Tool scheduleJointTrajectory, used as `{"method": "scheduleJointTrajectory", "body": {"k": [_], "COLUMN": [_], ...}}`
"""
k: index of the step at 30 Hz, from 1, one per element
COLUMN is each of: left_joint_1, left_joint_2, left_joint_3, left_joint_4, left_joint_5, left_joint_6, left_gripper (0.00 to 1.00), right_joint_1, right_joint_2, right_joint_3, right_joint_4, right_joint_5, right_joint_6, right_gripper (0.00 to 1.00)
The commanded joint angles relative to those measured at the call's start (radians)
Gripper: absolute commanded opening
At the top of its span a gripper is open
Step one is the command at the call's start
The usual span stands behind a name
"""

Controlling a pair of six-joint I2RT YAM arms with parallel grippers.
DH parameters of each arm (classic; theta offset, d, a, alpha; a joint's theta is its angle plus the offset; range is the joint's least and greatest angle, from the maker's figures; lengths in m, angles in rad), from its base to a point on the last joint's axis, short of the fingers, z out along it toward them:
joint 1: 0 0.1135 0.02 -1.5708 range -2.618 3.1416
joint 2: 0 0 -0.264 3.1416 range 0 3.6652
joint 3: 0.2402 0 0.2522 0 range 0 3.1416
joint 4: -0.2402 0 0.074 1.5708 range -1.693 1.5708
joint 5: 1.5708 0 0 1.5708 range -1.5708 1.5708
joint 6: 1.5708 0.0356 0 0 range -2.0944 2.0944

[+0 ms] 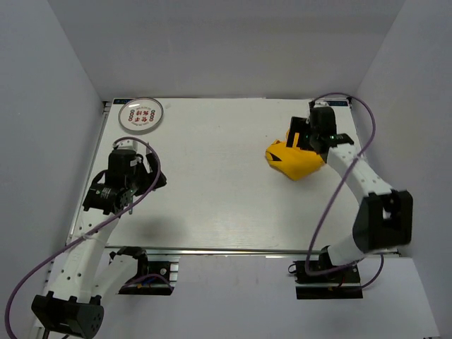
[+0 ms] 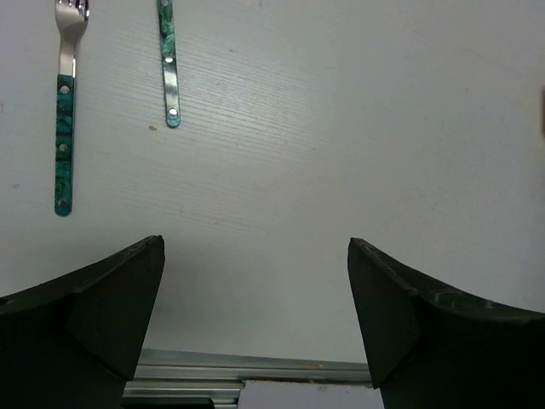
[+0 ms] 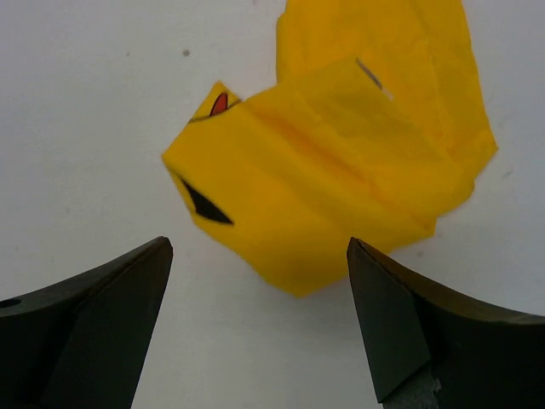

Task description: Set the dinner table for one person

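The white, finely ribbed rectangular surface (image 1: 226, 205) spreads ahead of both arms, with a metal rail (image 1: 233, 250) along its near edge. The left tool (image 2: 255, 256) hangs released above it; the right tool (image 3: 260, 256), also released, hovers over a crumpled yellow cloth (image 3: 341, 162)

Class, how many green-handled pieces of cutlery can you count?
2. A fork on the left; a second handle to its right, head cropped. Others may be hidden.

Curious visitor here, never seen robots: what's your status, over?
Left gripper open, empty, over dinner table. Right gripper open over crumpled yellow placemat. Fork, plate lie apart. Nothing blocking.
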Motion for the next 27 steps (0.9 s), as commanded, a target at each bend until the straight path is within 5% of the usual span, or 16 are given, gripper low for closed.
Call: {"method": "scheduleJointTrajectory", "body": {"k": [1, 5, 10, 15, 19, 27], "left_joint_1": [0.005, 0.005, 0.005, 0.005, 0.005, 0.005], "left_joint_2": [-0.052, -0.092, -0.071, -0.037, -0.037, -0.039], "left_joint_3": [-0.005, -0.03, -0.036, -0.034, -0.037, -0.036], "left_joint_4": [0.063, 0.08, 0.095, 0.095, 0.098, 0.098], "left_joint_5": [0.039, 0.042, 0.053, 0.056, 0.062, 0.068], "left_joint_6": [-0.003, -0.006, -0.005, -0.005, -0.002, 0.0], "left_gripper": [0.98, 0.98, 0.98, 0.98, 0.98, 0.98], "right_joint_1": [-0.068, -0.107, -0.147, -0.16, -0.161, -0.161], "right_joint_2": [0.184, 0.442, 0.556, 0.567, 0.58, 0.576], "right_joint_3": [0.186, 0.422, 0.545, 0.495, 0.464, 0.438], "right_joint_4": [0.141, -0.005, -0.079, -0.075, -0.067, -0.067], "right_joint_5": [-0.058, -0.099, -0.133, -0.205, -0.231, -0.184], "right_joint_6": [-0.1, -0.193, -0.218, -0.198, -0.189, -0.171], "right_gripper": [0.89, 0.85, 0.83, 0.78, 0.57, 0.58]}}
